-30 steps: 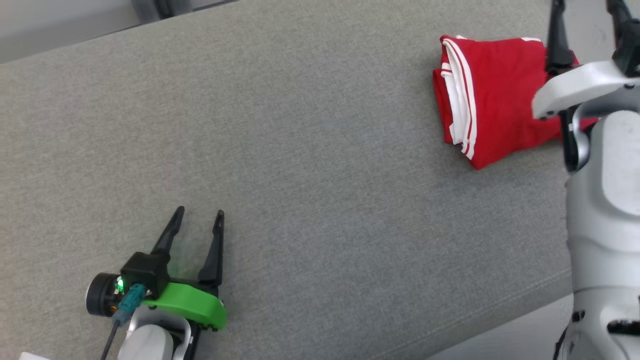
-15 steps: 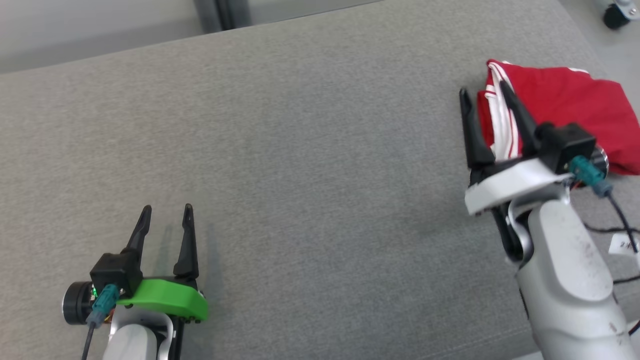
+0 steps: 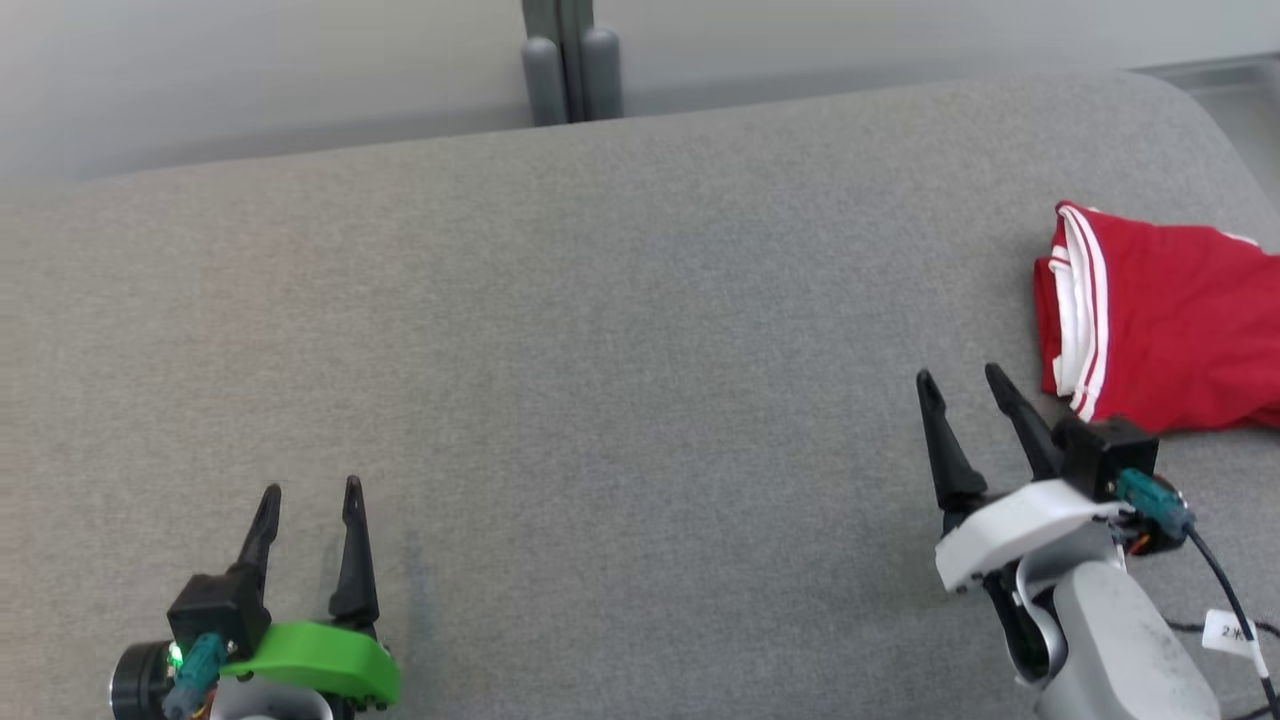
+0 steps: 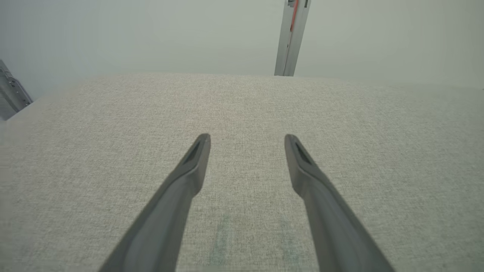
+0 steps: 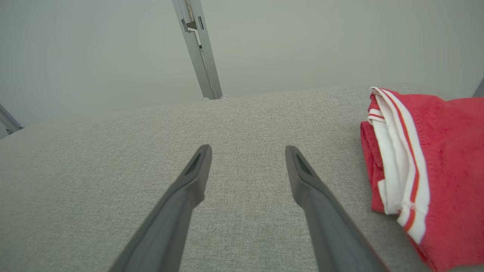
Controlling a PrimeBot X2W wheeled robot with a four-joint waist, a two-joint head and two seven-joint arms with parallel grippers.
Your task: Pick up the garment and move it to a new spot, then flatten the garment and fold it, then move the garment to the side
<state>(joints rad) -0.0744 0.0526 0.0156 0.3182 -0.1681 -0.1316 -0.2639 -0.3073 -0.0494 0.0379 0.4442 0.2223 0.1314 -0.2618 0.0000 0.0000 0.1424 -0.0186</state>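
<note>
Okay, both pincers are apart and empty. Right pincer (image 3: 958,377) hangs over the counter (image 3: 640,350) with its fingers spread and nothing between them. Its tips sit near the near-left corner of the garment (image 3: 1170,320) but clear of it. Right wrist view agrees: bare grey fabric between the fingers, red cloth off to one side, not touching. Left pincer (image 3: 311,487) is well apart at the opposite end, also spread, over bare counter.

Garment is red with white striped trim, folded into a compact stack. It lies flat at the right end of the counter, close to the rounded corner. Part of it runs past the head view's right edge, so I can't check the whole fold.

My read: the fold is done and the stack is parked aside, so we're at the tail of the last step with nothing held. If that spot counts as "the side", the next move is just clearing both arms without brushing the stack. If it needs more shift, I'd bring the right pincer in low at the striped edge and clamp all layers together. Then slide rather than lift, or the fold may open.
</note>
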